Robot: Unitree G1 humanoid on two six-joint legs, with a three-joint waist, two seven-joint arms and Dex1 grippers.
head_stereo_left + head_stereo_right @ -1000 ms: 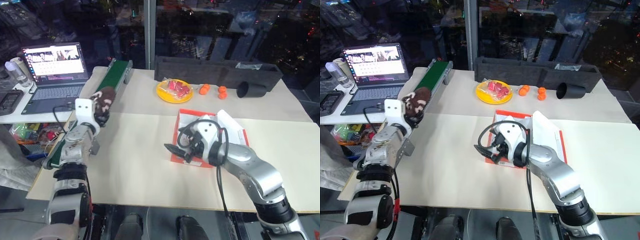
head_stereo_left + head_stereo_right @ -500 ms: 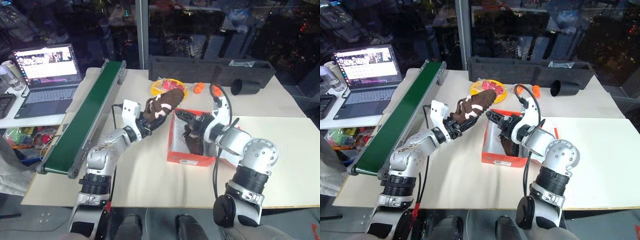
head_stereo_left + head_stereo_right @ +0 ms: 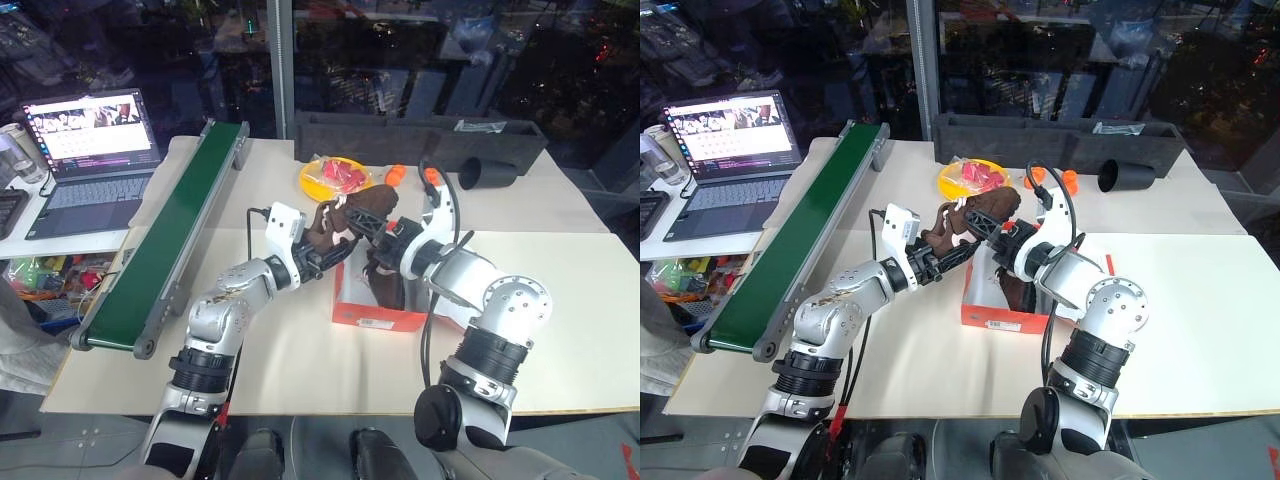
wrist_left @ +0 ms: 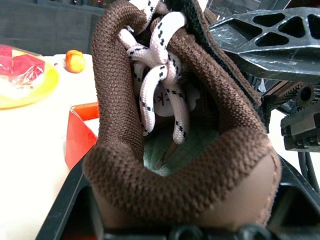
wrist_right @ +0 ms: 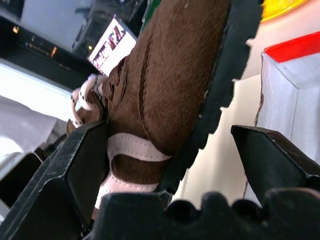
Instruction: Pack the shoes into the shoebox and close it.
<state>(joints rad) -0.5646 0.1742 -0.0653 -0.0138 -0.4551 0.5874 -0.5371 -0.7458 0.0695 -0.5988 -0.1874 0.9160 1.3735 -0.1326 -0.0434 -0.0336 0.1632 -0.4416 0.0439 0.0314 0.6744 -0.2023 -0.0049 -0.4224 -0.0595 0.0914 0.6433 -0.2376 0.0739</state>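
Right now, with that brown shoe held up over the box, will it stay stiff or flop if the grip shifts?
The shoe probably flexes: its brown upper looks soft and knitted. Its lugged black sole should keep the bottom fairly firm. The loose laces may snag on the box rim.

The table [image 3: 280, 350] carries shoebox [image 3: 375, 315], green conveyor [image 3: 165, 240], yellow plate [image 3: 320, 180].
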